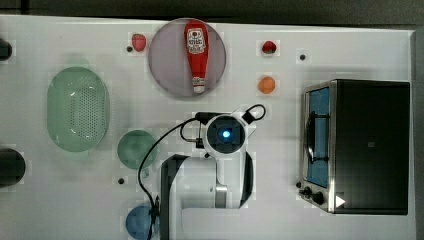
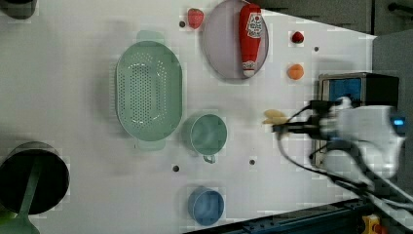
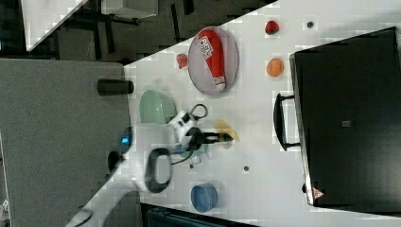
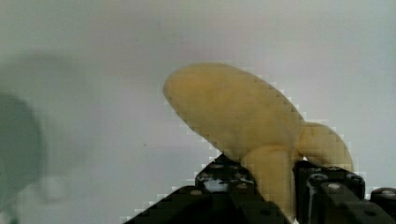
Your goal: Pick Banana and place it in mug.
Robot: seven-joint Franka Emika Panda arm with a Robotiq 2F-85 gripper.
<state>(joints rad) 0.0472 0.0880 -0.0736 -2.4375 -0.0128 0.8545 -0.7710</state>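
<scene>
One banana [image 4: 243,116] in pincer [image 4: 273,179], one green mug [image 2: 208,134], one blue cup [image 2: 206,206]

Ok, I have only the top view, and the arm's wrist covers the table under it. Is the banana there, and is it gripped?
Observer: Yes. In the wrist view the banana sits between the fingers of the gripper, which are closed on its narrow end.
Operator: And where is it from the mug?
Observer: In the left view the banana is to the right of the green mug, apart from it, with bare table between them.
</scene>
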